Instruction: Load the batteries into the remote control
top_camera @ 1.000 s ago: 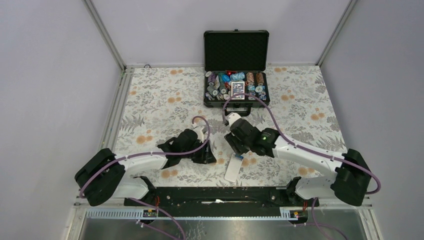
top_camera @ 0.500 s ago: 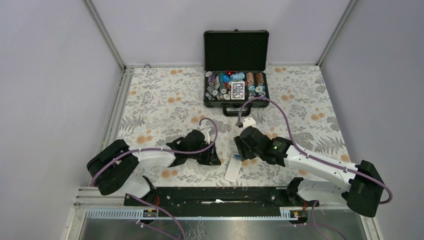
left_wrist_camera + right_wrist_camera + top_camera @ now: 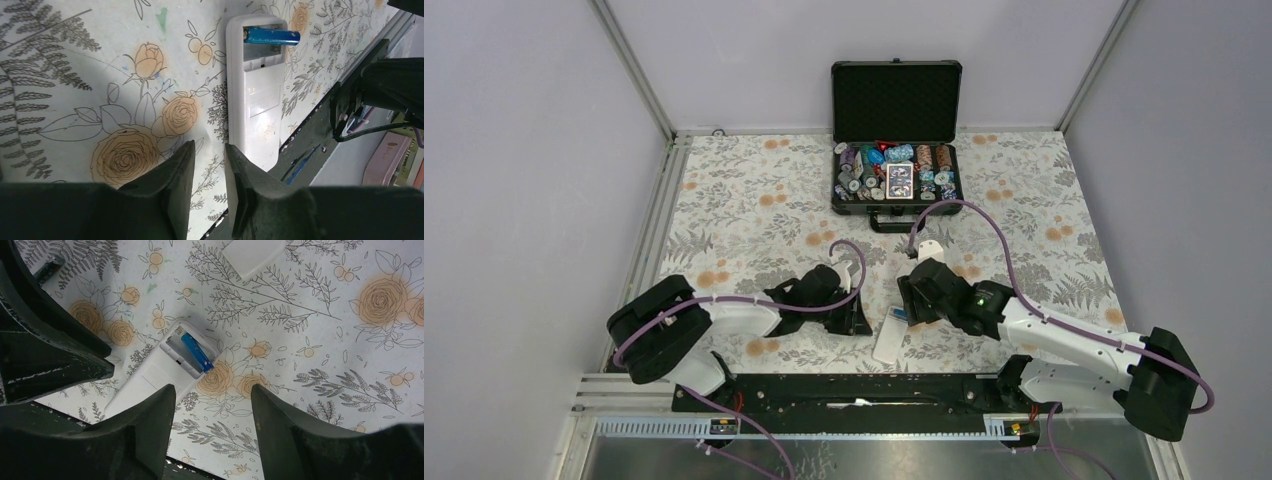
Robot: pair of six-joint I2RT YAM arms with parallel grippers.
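Observation:
The white remote control [image 3: 888, 340] lies back up near the table's front edge, its battery bay open at the far end. One blue battery [image 3: 271, 36] lies in the bay, one end poking past the remote's [image 3: 252, 95] side edge. In the right wrist view that battery [image 3: 196, 352] sits aslant in the remote [image 3: 150, 377]. I see no second battery. My left gripper [image 3: 857, 320] [image 3: 210, 147] stands just left of the remote, jaws a narrow gap apart, empty. My right gripper [image 3: 912, 308] [image 3: 212, 390] hangs open above the bay end, holding nothing.
An open black case [image 3: 896, 150] of poker chips and cards stands at the back. A loose white cover piece [image 3: 252, 255] lies on the floral cloth beyond the remote. A black rail [image 3: 854, 385] runs along the near edge right in front of the remote.
My right arm has swung right and nearer, its gripper now over the remote's bay end. My left gripper has slid a little right, closer to the remote. The remote has stayed put.

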